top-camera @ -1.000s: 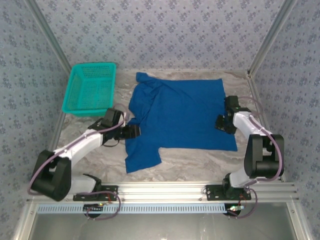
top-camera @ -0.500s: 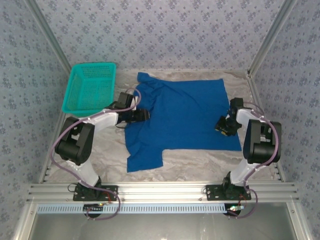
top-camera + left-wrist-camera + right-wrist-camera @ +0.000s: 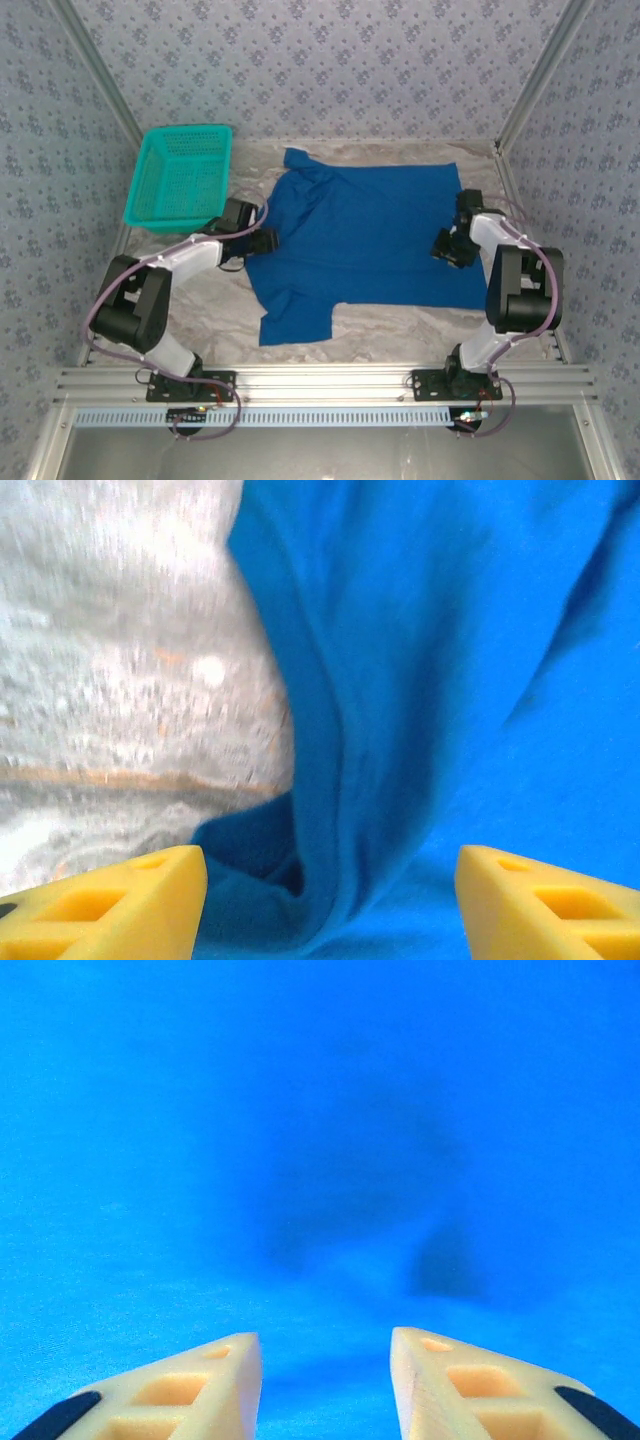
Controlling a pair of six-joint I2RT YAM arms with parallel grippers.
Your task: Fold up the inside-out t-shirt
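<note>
I see the t-shirt flat across the tabletop. The left gripper is spread around a fold, and the right gripper is parted, apparently empty.

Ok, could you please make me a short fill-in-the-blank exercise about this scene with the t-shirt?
1. The t-shirt spread flat is ____ in colour.
2. Seen from the top camera, the teal basket stands to the ____ of the t-shirt.
3. The left gripper has ____ jaws, with a fold of cloth between them.
Missing words: blue; left; open.
</note>
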